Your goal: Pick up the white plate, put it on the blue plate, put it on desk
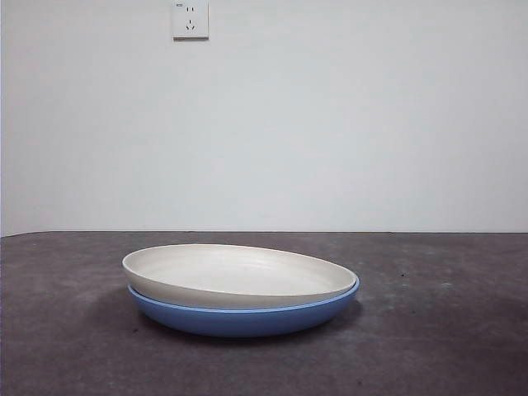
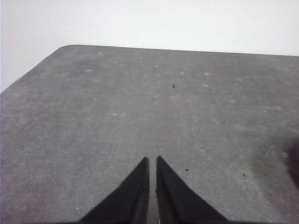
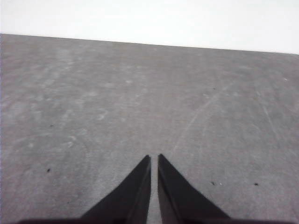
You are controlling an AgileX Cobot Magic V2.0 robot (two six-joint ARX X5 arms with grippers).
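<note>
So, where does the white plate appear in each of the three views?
Front view: the white plate sits low in the middle, tilted, resting in the blue plate.
Left wrist view: not in it.
Right wrist view: not in it.
Shared landmark: the grey speckled desk, seen in all three.

A plain white wall (image 1: 330,124) fills the background behind the tabletop, smooth and evenly lit. High on it, close to the top edge of the front view and left of centre, sits a square white plastic wall socket (image 1: 190,20) with small dark slots on its face. In both wrist views the same pale wall (image 2: 187,21) shows as a bare band.
</note>
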